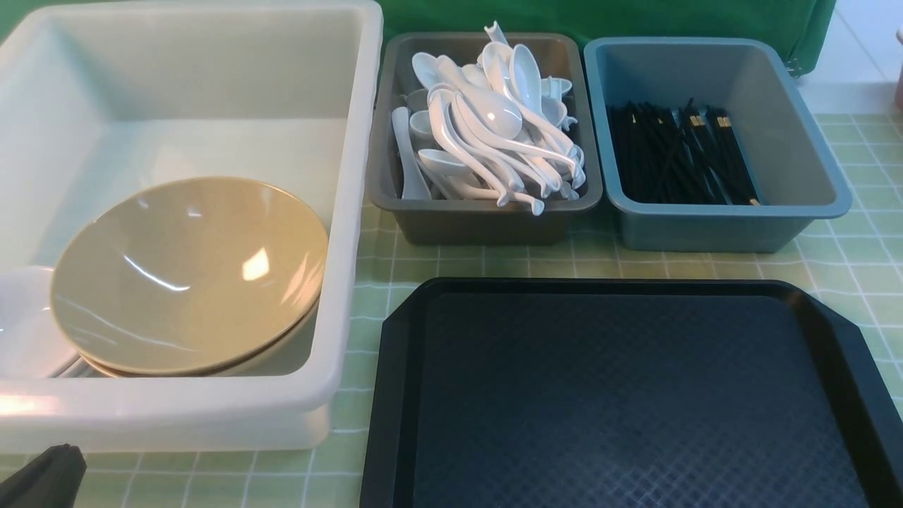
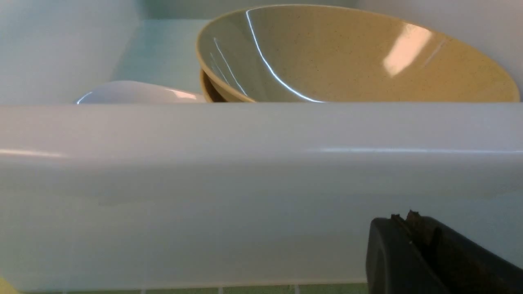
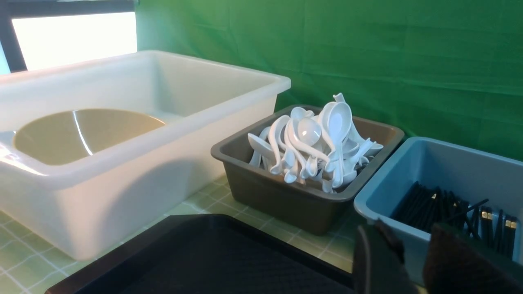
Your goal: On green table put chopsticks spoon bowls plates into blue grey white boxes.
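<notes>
On the green table [image 1: 846,268], the white box [image 1: 353,212] holds stacked tan bowls [image 1: 190,275] and white plates [image 1: 25,331] beside them. White spoons [image 1: 494,134] are heaped in the grey box [image 1: 480,226]; I cannot pick the task's own spoon out among them. Black chopsticks [image 1: 677,159] lie in the blue box [image 1: 705,229]. My left gripper [image 2: 404,216] is shut and empty, low in front of the white box's near wall [image 2: 245,183]. My right gripper [image 3: 408,237] stands open with nothing in it, high up and well back from the blue box [image 3: 412,245], and is outside the front view.
A black textured tray [image 1: 621,395] with nothing on it lies in front of the grey and blue boxes. A green cloth backdrop [image 3: 367,49] hangs behind the boxes. The three boxes stand close side by side.
</notes>
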`<state>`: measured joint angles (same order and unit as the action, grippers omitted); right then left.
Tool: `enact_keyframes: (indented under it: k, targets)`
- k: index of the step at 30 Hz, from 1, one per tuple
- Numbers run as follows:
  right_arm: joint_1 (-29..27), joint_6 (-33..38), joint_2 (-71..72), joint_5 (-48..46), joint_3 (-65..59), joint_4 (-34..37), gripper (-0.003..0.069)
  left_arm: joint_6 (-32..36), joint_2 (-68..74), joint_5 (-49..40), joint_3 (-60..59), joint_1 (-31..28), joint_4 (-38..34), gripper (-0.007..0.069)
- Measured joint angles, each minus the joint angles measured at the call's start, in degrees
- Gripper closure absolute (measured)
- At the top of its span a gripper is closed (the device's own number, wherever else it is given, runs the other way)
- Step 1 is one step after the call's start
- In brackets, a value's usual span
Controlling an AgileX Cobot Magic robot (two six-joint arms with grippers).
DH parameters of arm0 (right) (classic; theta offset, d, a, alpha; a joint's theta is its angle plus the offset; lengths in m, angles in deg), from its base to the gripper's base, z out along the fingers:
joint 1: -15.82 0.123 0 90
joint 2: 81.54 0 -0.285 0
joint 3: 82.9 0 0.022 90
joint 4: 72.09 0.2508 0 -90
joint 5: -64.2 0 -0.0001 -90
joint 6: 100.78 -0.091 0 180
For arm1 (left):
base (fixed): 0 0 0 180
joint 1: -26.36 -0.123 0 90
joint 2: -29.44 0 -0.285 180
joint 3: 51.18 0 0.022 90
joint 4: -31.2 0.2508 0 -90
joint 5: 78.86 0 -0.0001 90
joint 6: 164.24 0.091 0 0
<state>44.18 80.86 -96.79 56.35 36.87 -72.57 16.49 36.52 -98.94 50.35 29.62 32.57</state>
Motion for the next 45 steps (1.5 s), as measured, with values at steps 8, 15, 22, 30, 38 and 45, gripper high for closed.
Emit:
enact_keyframes:
  k: [8, 15, 22, 30, 38, 45]
  targets:
    - [0.0, 0.0, 0.0, 0.0, 0.0, -0.02, 0.0459, 0.0, 0.0, -0.13, 0.0, 0.0, 0.0, 0.0626]
    - [0.0, 0.0, 0.0, 0.0, 0.0, -0.02, 0.0454, 0.0, 0.0, -0.13, 0.0, 0.0, 0.0, 0.0626]
    - [-1.5, 2.98, 0.0, 0.0, 0.0, -0.02, 0.0454, 0.0, 0.0, -0.13, 0.04, 0.0, 0.0, 0.0626]
    - [-20.68, 6.14, 0.0, -4.18, 0.0, 2.23, 0.0447, 0.0, 0.0, -0.13, 0.04, 0.0, 0.0, 0.0626]
    - [-27.35, 10.75, 3.29, -9.74, -3.6, 2.85, 0.044, 0.0, 0.0, -0.13, 0.04, 0.0, 0.0, 0.0626]
    - [-29.04, 11.62, 7.99, -10.23, -14.45, 2.75, 0.0433, 0.0, 0.0, -0.13, 0.04, 0.0, 0.0, 0.0626]
